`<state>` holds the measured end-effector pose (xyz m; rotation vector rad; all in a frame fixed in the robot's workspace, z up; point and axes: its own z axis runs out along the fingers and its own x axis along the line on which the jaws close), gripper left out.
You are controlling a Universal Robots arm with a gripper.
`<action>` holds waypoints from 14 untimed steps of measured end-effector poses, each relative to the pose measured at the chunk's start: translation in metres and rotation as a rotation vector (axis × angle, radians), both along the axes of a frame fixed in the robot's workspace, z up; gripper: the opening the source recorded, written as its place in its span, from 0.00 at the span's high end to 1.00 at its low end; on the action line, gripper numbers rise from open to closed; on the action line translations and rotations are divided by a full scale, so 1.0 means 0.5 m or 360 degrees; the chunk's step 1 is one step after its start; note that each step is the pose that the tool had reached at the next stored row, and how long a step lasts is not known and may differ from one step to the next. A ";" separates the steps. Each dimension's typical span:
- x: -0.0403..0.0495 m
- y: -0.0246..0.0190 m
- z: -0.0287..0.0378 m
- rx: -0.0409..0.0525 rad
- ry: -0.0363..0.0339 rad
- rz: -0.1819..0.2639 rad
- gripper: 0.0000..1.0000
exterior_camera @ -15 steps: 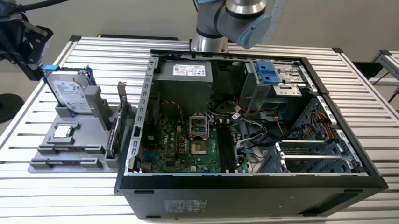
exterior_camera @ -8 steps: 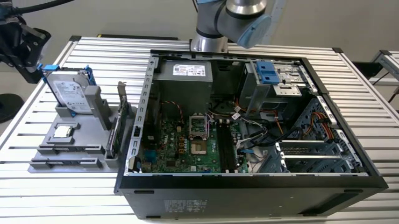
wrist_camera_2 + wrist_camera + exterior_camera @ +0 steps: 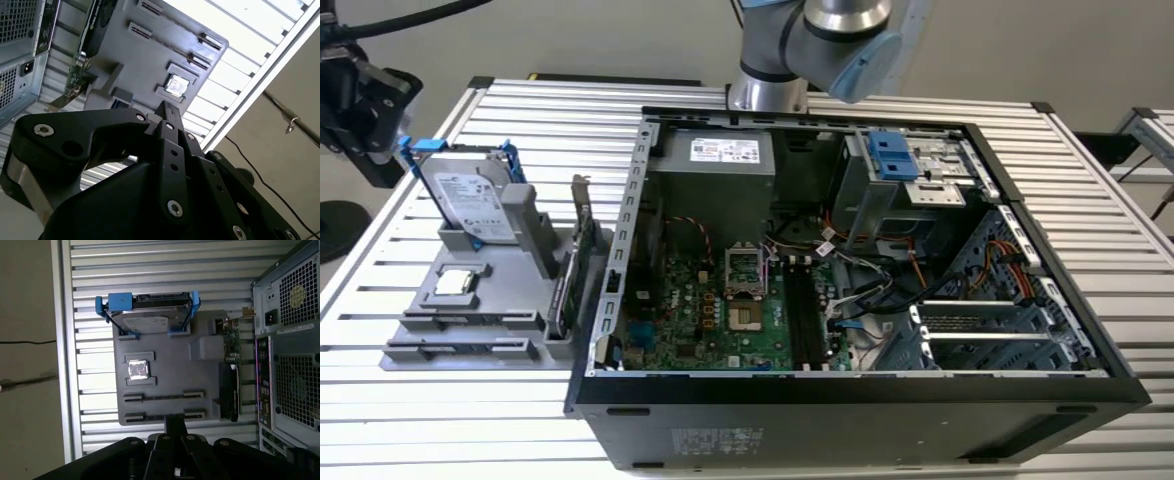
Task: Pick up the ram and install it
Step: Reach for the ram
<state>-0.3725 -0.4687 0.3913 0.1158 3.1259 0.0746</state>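
Note:
The ram is in view. My gripper point(image 3: 174, 421) hangs high over the grey parts holder point(image 3: 167, 365), at the end with its two long narrow slots point(image 3: 164, 396), and both slots hold ram. Its fingers meet in one dark tip point(image 3: 166, 107) and look shut, with nothing visible between them. In the exterior view the open computer case point(image 3: 854, 395) lies on its side with the green motherboard point(image 3: 707, 310) exposed. The board's long dark memory slots point(image 3: 803, 320) run beside the processor socket.
The holder point(image 3: 467, 300) sits at the exterior view's left of the case. It carries a silver hard drive with blue rails point(image 3: 464, 200), a small square chip point(image 3: 454, 283) and an upright green card point(image 3: 576, 265). A black device point(image 3: 360, 100) stands off the slatted table's far left corner.

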 end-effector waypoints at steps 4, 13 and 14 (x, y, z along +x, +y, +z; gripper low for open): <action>0.000 -0.0109 0.000 0.0000 0.0000 0.0000 1.00; 0.000 -0.0341 0.000 0.0000 0.0002 0.0000 1.00; 0.000 -0.0367 0.000 0.0000 0.0002 0.0000 1.00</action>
